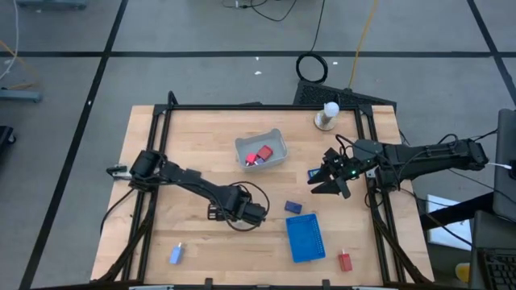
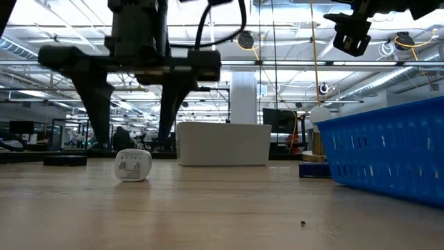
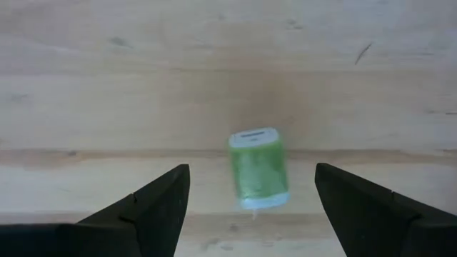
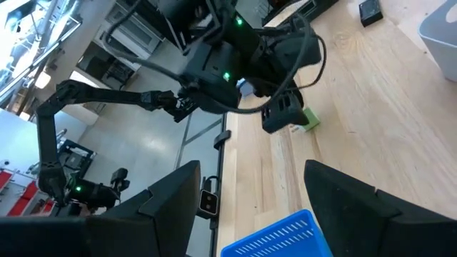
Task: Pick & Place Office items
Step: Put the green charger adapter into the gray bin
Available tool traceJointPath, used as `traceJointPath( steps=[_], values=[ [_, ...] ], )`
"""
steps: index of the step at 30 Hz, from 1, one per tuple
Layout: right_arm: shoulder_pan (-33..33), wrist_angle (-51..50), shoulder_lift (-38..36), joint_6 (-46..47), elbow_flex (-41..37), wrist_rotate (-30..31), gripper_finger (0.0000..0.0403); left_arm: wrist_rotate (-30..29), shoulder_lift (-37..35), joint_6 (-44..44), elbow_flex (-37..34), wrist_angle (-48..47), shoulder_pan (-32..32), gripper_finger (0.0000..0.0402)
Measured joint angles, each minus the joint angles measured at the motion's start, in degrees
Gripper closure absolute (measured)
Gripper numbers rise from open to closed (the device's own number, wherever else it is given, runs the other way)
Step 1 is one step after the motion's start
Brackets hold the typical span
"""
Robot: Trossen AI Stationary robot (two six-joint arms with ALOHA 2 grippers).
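Observation:
A small green block (image 3: 258,169) with pale ends lies on its side on the wood. My left gripper (image 3: 251,171) is open above it, one finger on either side, touching nothing. In the low view the block (image 2: 132,165) sits between the lowered fingers (image 2: 94,104). In the high view the left gripper (image 1: 256,214) hides it. My right gripper (image 4: 251,168) is open and empty, raised over the table's right part (image 1: 329,184). Loose items lie around: dark blue (image 1: 293,207), red (image 1: 345,260), light blue (image 1: 176,254), and a dark one (image 1: 313,173).
The pale bin (image 1: 260,151) at the table's middle far part holds two red pieces. The flat blue tray (image 1: 305,238) lies just right of my left gripper. A white upright object (image 1: 326,117) stands near the far edge. Bare wood lies left of the left arm.

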Motion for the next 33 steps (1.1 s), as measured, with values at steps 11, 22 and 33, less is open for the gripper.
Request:
traceJointPath(
  steps=[11,22,33],
  values=[
    [0.0,2.6,0.0,0.0,0.0,0.1,0.0161,2.7,4.8,0.0,0.0,4.5,-0.8,0.0096],
    [0.0,2.6,0.0,0.3,0.0,0.1,0.0161,0.7,5.9,-1.3,0.2,4.3,-1.2,0.0096],
    [0.0,2.6,0.0,0.7,0.0,0.1,0.0161,-0.7,5.9,-1.9,0.2,4.7,-0.7,0.0126]
  ],
)
